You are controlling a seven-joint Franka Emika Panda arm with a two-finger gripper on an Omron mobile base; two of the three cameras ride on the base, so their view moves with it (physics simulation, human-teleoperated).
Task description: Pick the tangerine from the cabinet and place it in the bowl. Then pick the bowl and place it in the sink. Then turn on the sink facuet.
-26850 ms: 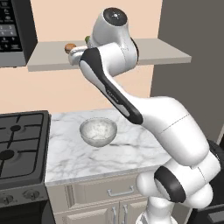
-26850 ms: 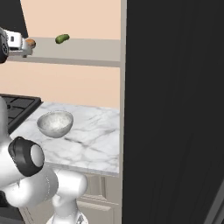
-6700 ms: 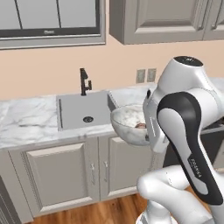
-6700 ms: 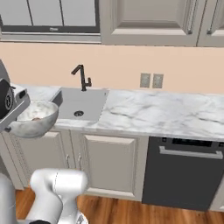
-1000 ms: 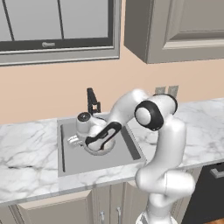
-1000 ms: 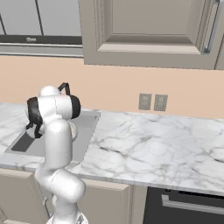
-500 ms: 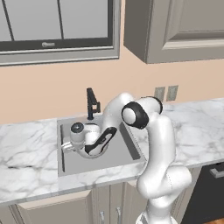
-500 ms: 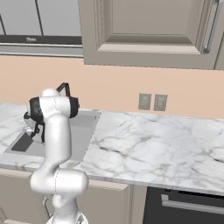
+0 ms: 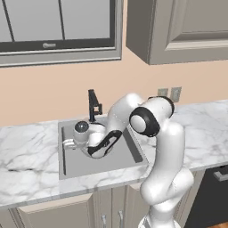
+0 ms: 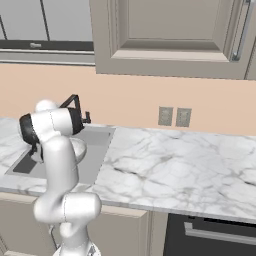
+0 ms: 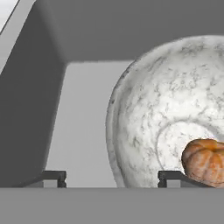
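Hand view: gripper (image 11: pixel 111 177) jaws spread wide, one fingertip (image 11: pixel 52 177) outside the bowl (image 11: pixel 144 118) rim over the sink (image 11: pixel 83 127) floor, the other inside the bowl. Rim sits between the tips; contact can't be judged. Tangerine (image 11: pixel 204 161) lies in the bowl bottom, just beside the inner fingertip, orange with ribbed segments. Bowl is whitish, mottled, glossy, resting on the flat grey sink floor, near the sink's side wall and back wall.

Left base view: arm bends down from the front worktop (image 9: pixel 26 156) edge into the sink (image 9: pixel 67 167), wrist low inside the basin, gripper (image 9: pixel 67 144) pointing toward the basin's left wall. Bowl mostly hidden behind the forearm here. Sink is cut into white veined marble, with worktop on both sides.

Right base view: arm upright at the front worktop (image 10: pixel 175 165) edge, elbow over the sink (image 10: pixel 95 150), bowl (image 10: pixel 79 148) rim just showing past the arm, inside the basin.

Further back: black sink facuet (image 9: pixel 93 104) stands at the back rim of the sink, against the peach wall; also seen behind the arm in the right base view (image 10: pixel 75 106). Two outlets (image 10: pixel 174 116) on the wall above the worktop's back edge, right of the sink. Beige panelled upper cabinet (image 10: pixel 165 35) above; window (image 9: pixel 58 22) above the sink.
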